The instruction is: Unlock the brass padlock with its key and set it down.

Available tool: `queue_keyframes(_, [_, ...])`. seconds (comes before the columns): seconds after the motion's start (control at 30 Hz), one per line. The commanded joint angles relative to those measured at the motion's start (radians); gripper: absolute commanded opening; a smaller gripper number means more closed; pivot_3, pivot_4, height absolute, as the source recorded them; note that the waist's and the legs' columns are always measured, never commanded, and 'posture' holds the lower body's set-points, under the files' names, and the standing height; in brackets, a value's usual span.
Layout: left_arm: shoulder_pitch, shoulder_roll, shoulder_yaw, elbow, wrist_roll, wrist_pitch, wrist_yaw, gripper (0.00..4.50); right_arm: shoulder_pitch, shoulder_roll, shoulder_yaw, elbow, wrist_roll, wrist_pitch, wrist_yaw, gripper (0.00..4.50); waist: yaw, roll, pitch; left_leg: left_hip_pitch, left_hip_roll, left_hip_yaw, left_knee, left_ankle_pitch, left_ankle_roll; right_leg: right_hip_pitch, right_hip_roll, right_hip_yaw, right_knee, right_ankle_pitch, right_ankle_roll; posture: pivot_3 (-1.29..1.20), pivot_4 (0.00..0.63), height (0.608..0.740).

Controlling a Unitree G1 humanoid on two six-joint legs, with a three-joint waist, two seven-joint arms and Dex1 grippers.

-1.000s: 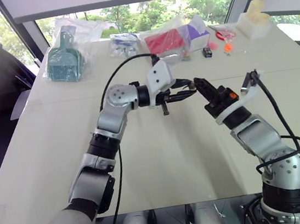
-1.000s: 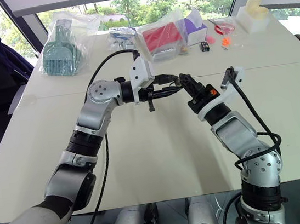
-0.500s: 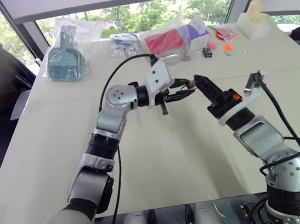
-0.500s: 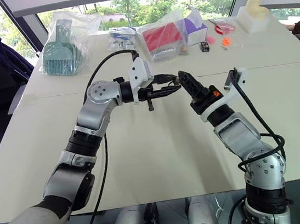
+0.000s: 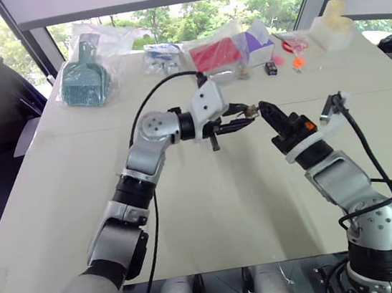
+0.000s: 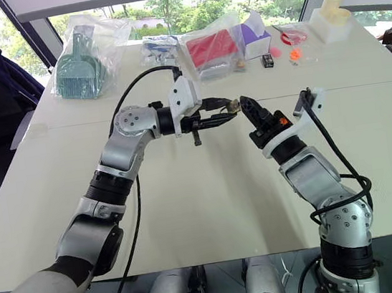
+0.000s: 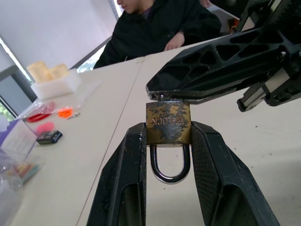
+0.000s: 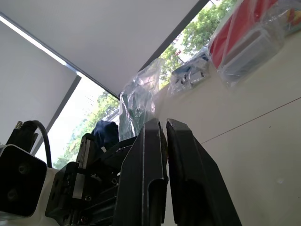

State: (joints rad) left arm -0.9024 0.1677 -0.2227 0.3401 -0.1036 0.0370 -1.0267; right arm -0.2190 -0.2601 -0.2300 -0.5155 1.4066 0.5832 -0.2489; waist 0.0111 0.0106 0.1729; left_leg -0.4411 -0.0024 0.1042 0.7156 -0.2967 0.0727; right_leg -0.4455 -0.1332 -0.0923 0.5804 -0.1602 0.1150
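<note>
The brass padlock [image 7: 168, 123] sits clamped in your left gripper [image 7: 168, 141] above the table [image 5: 211, 209], shackle still closed. Your right gripper [image 6: 243, 102], pinched shut, meets its keyhole end from 3 o'clock; the key itself is hidden. Unlocking step, I judge: next calls for a wrist twist.

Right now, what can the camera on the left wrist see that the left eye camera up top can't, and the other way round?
Left wrist view: the brass padlock's worn, stamped face and silvery shackle, pinched between the left gripper's jaws, and a seated person.

Left eye view: both arms whole, the green dustpan and red package.

Both: the right gripper meeting the padlock, and the table.
</note>
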Motion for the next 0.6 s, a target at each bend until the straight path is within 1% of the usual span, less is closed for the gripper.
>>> queue_keyframes(0.03, [0.002, 0.008, -0.007, -0.061, 0.019, -0.093, 0.026, 0.76, -0.010, -0.004, 0.006, -0.016, -0.016, -0.009, -0.005, 0.04, 0.000, 0.000, 0.000, 0.000, 0.000, 0.000, 0.000, 0.000, 0.000, 0.000, 0.000, 0.000, 0.000, 0.000, 0.000, 0.00, 0.150, 0.735])
queue_keyframes(0.23, [0.024, 0.020, -0.027, -0.044, 0.137, -0.330, 0.153, 0.76, -0.017, 0.036, 0.006, 0.014, -0.014, -0.031, -0.055, 0.04, 0.001, 0.000, 0.000, 0.000, 0.000, 0.000, 0.000, 0.000, 0.000, 0.000, 0.000, 0.000, 0.000, 0.000, 0.000, 0.00, 0.150, 0.735])
queue_keyframes(0.3, [0.023, 0.035, -0.046, -0.017, 0.214, -0.442, 0.222, 0.76, -0.023, 0.052, 0.005, 0.031, -0.014, -0.037, -0.076, 0.04, 0.001, 0.000, 0.000, 0.000, 0.000, 0.000, 0.000, 0.000, 0.000, 0.000, 0.000, 0.000, 0.000, 0.000, 0.000, 0.00, 0.150, 0.735])
queue_keyframes(0.43, [-0.006, 0.045, -0.043, 0.071, 0.369, -0.625, 0.447, 0.76, -0.045, 0.107, -0.007, 0.056, -0.011, -0.073, -0.136, 0.04, 0.002, 0.000, 0.000, 0.000, 0.000, 0.000, 0.000, 0.000, 0.000, 0.000, 0.000, 0.000, 0.000, 0.000, 0.000, 0.00, 0.150, 0.735])
queue_keyframes(0.5, [-0.022, 0.051, -0.047, 0.115, 0.419, -0.689, 0.523, 0.76, -0.053, 0.118, -0.005, 0.061, -0.015, -0.075, -0.146, 0.04, 0.002, 0.000, 0.000, 0.000, 0.000, 0.000, 0.000, 0.000, 0.000, 0.000, 0.000, 0.000, 0.000, 0.000, 0.000, 0.00, 0.150, 0.735])
queue_keyframes(0.6, [-0.039, 0.058, -0.054, 0.164, 0.470, -0.742, 0.594, 0.76, -0.053, 0.131, -0.002, 0.060, -0.008, -0.076, -0.174, 0.04, 0.001, 0.000, 0.000, 0.000, 0.000, 0.000, 0.000, 0.000, 0.000, 0.000, 0.000, 0.000, 0.000, 0.000, 0.000, 0.00, 0.150, 0.735])
